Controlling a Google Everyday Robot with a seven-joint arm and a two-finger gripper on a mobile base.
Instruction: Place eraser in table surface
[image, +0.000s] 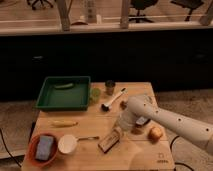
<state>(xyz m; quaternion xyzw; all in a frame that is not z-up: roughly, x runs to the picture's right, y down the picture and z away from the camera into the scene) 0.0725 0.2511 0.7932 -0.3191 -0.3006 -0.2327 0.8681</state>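
One pale plank wooden table surface (90, 157) filled the lower middle of the frame, a small dark logo (160, 161) near its lower right corner. From the right edge a thick white robot arm (172, 121) reached across it toward the centre. A green rectangular tray (46, 102) sat at the upper left of the tabletop. Low on the left stood a round orange bowl (33, 149) holding a blue-grey sponge (44, 147). The gripper (121, 129) hung just above the tan rectangular eraser (110, 141), which lay on the wood at lower centre; whether its fingers were apart or together I could not tell.
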